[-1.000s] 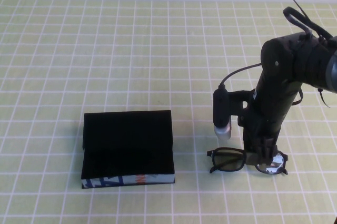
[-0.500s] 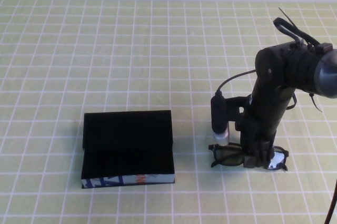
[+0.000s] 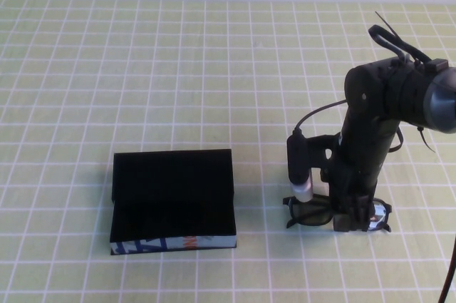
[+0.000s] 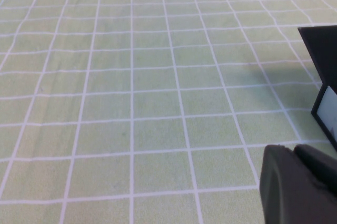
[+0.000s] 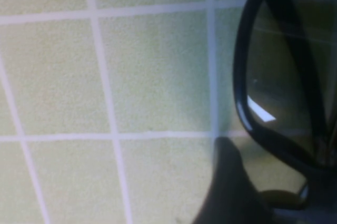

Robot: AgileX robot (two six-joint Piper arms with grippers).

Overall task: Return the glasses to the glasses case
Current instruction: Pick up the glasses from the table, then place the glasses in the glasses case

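Right gripper sits down on the glasses, jaws' spread unclear; left gripper near the open glasses case, unclear too.

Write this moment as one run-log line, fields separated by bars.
right gripper down on glasses | glasses case open | left gripper parked beside case

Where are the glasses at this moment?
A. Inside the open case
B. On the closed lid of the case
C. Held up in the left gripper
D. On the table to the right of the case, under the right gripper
D: the glasses lie on the table beside the open glasses case, with the right gripper lowered onto them; the left gripper is elsewhere.
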